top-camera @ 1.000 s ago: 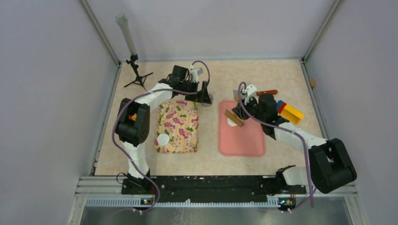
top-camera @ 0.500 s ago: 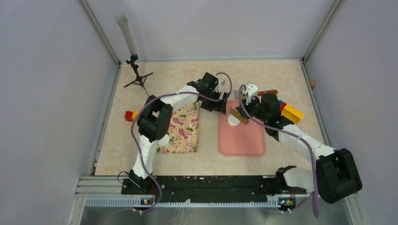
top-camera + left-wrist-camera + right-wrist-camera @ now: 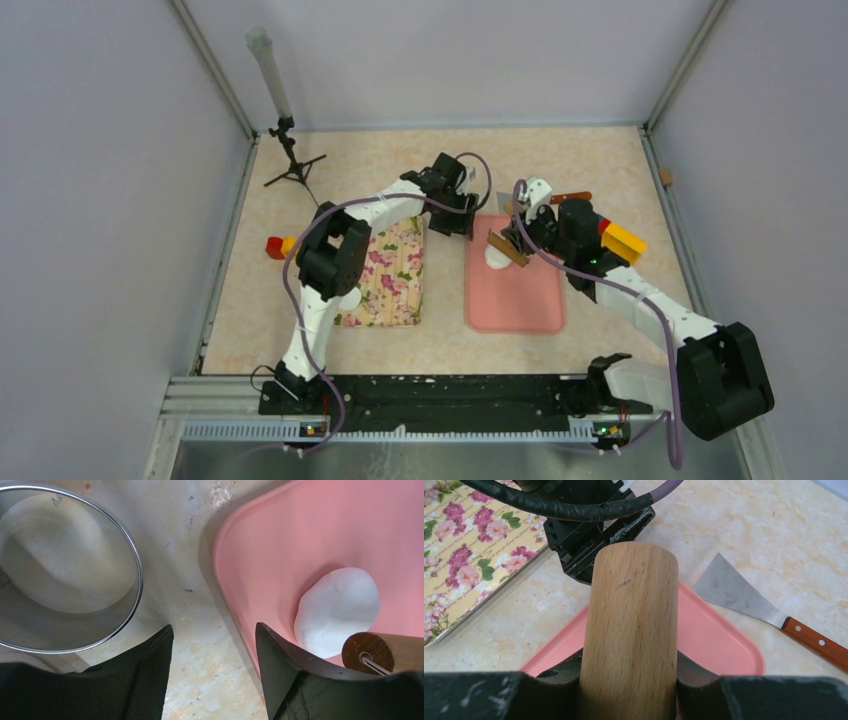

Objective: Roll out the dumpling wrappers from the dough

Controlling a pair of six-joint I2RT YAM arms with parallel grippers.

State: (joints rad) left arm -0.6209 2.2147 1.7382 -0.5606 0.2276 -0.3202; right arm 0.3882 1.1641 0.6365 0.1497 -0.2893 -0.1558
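Your right claw [image 3: 630, 672] pinches the wooden rolling pin [image 3: 631, 605]; your left claw [image 3: 215, 667] stands spread and empty over the table, between the metal ring [image 3: 136, 575] and the edge of the pink board [image 3: 300, 525]. The dough [image 3: 337, 607], a thick white lump, lies on that board at the pin's end.

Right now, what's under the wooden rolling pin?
The white dough lump sits under the rolling pin, on the pink board. The pin hides part of it.

Dough [image 3: 337, 607] on board [image 3: 300, 530], roller [image 3: 367, 652] prob. atop; ring [image 3: 139, 582] L.
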